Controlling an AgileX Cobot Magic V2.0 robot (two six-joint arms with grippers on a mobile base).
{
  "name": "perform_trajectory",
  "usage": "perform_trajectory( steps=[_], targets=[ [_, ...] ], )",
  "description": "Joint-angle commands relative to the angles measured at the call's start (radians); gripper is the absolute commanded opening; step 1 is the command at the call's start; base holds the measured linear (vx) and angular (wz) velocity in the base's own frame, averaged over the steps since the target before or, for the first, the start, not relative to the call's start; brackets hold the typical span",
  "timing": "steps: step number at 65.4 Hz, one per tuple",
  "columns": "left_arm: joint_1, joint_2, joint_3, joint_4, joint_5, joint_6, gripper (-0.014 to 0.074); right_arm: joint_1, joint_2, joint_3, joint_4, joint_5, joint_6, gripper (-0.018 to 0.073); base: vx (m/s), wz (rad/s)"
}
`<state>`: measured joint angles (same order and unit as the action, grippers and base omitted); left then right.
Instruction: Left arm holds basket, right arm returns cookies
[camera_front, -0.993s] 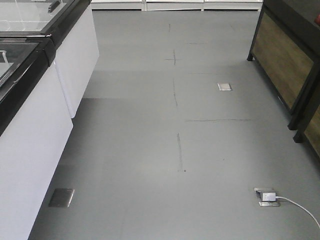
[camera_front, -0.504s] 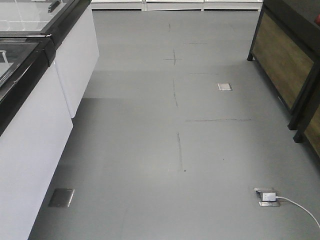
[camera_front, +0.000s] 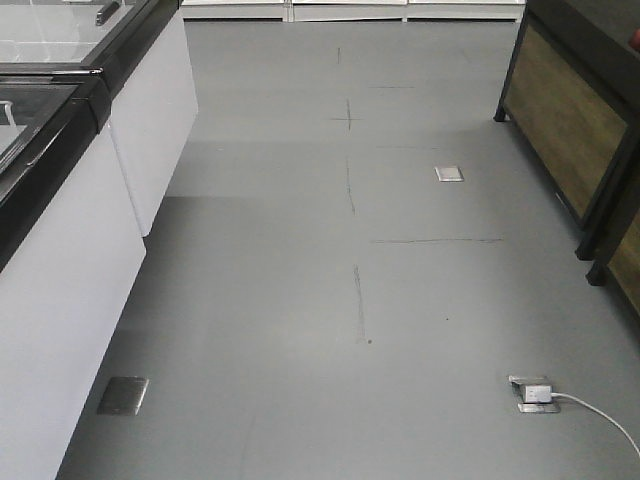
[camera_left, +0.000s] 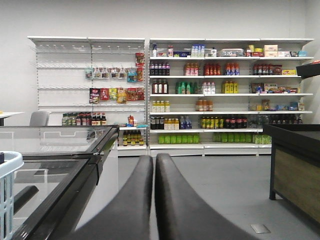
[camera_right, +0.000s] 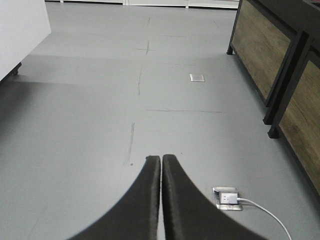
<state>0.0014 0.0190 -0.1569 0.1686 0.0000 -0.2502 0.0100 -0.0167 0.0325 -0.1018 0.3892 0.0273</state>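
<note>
Cookies, place: not in any view, so there is no look to record.
Cookies, handling: judged from the task alone, probably light and easily crushed. A soft squeeze across the narrow sides would suit.
Basket (camera_left: 8, 167), place: only a corner shows, at the lower left edge of the left wrist view, on top of the glass-topped freezer (camera_left: 65, 160).
Basket, look: pale blue plastic with a rounded rim and a slotted wall.
Basket, handling: likely light, stiff yet a little springy. The rim or a handle seems best to hold, but no handle shows.
Left pincer (camera_left: 155, 156): clenched, fingers pressed together on nothing, apart from the basket and pointing at the far shelves (camera_left: 225, 95).
Right pincer (camera_right: 161, 158): clenched on nothing, over bare grey floor (camera_right: 75, 125), with a floor socket (camera_right: 227, 197) near right.
Stage: neither thing is held.
</note>
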Motion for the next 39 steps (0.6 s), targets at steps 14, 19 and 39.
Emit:
perform_trajectory(
  steps=[14, 19, 39],
  targets=[
    [0.001, 0.235, -0.236, -0.008, 0.190, -0.009, -0.0006, 0.001, -0.006, -0.004, -0.007, -0.073, -0.010, -0.0003, 0.00, 0.00],
    [0.001, 0.261, -0.235, -0.008, 0.188, -0.009, -0.0006, 0.001, -0.006, -0.004, -0.007, -0.073, -0.010, -0.0003, 0.00, 0.00],
    [0.001, 0.280, -0.233, -0.008, 0.201, -0.010, -0.0003, 0.001, -0.006, -0.004, -0.007, -0.073, -0.010, -0.0003, 0.00, 0.00]
  ],
)
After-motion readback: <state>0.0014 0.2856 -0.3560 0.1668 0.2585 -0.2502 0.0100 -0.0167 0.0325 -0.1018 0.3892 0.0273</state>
